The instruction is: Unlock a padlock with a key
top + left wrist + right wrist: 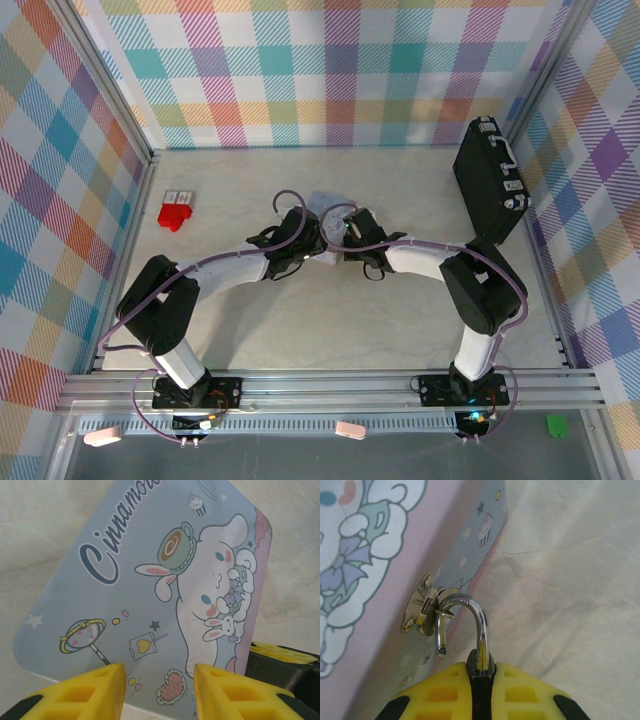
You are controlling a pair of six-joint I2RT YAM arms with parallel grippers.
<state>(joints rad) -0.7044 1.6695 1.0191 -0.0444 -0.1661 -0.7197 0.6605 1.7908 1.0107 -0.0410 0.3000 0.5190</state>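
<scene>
Between the right gripper's [480, 669] yellow fingers [440, 692] sits the padlock [480, 682]. The jaws are clamped narrow on its dark body, which shows as a thin black strip between the pads. Its silver shackle [481, 625] rises from that grip, curves over to the left and comes down again. The free end [441, 649] hangs loose in the air, out of the body, so the lock stands open. The curve of the shackle passes through the loop of a small metal hasp [419, 611] on the side wall of a pastel tin [380, 575]. A pale, marbled table [570, 580] lies to the right of the tin.

On the left gripper [159, 682], the two yellow fingers [85, 692] stand partly apart. The near edge of the tin shows in the gap between them. I cannot tell whether the pads touch the tin. Its lid [150, 575] carries a white long-eared cartoon dog, a teacup, a heart sweet and blue script lettering. Just past the tin's right corner sits the black and yellow of the right gripper.

From above, the two arms bend inward and meet at the tin [322, 206] near the middle of the table. The left gripper [312, 238] is on its left side and the right gripper [338, 232] on its right. A big black case [490, 180] stands well apart by the right wall. A small red object [175, 212] lies well apart on the left.
</scene>
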